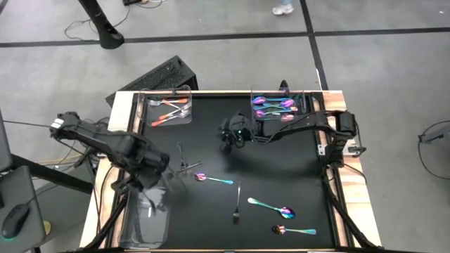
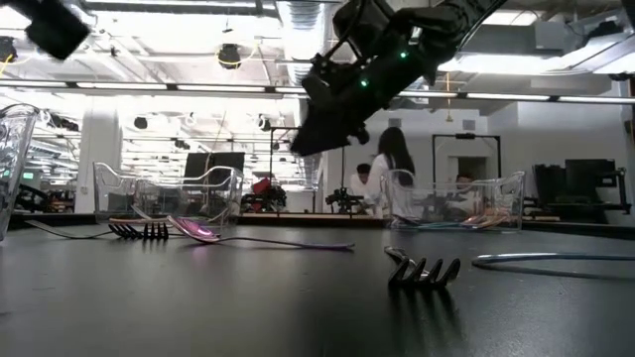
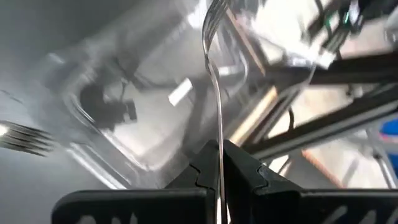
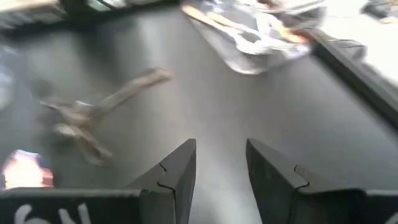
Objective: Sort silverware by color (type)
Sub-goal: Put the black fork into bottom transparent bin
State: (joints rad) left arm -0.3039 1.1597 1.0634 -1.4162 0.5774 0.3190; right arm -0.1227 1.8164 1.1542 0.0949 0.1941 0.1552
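Iridescent purple-teal spoons (image 1: 273, 107) lie heaped at one o'clock, coppery orange forks and spoons (image 1: 171, 110) at eleven. Loose iridescent spoons (image 1: 213, 180) and a dark grey fork (image 1: 238, 205) lie around five, more dark forks (image 1: 185, 166) near centre.

Three clear trays (image 1: 184, 121) sat on the table. Loose lay three iridescent spoons (image 1: 213, 179), one dark fork (image 1: 237, 205) and a small dark heap, uncountable.
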